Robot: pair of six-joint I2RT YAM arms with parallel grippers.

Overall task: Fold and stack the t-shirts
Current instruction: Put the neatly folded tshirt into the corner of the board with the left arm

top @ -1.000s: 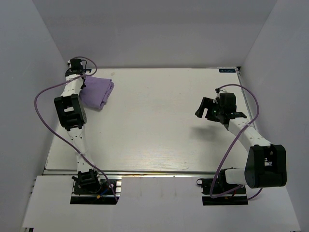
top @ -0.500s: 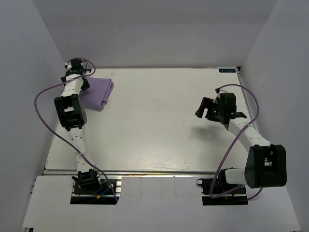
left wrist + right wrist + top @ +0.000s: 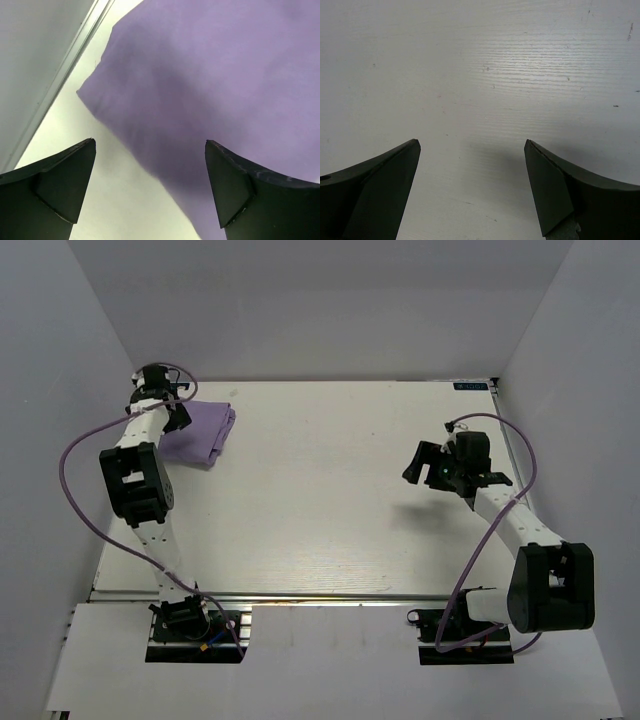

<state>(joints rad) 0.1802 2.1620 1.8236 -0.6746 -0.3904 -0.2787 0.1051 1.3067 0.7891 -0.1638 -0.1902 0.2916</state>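
Observation:
A folded lavender t-shirt point(image 3: 203, 430) lies at the table's far left corner. In the left wrist view its cloth point(image 3: 215, 85) fills most of the frame, with one folded corner near the table edge. My left gripper point(image 3: 168, 412) hovers at the shirt's left edge, open point(image 3: 150, 145), nothing between its fingers. The right fingertip point(image 3: 230, 185) is over the cloth, the left one over bare table. My right gripper point(image 3: 422, 465) hangs open above the right half of the table; in the right wrist view point(image 3: 472, 145) only white tabletop lies under it.
White walls close in the table on the left, back and right. A metal rail point(image 3: 65, 75) runs along the table's left edge beside the shirt. Purple cables point(image 3: 80, 445) loop off both arms. The arm bases point(image 3: 190, 625) sit at the near edge.
My left gripper opened and let go of the shirt, then drew back slightly to the left. The shirt stays folded in the corner. The right arm barely moved.

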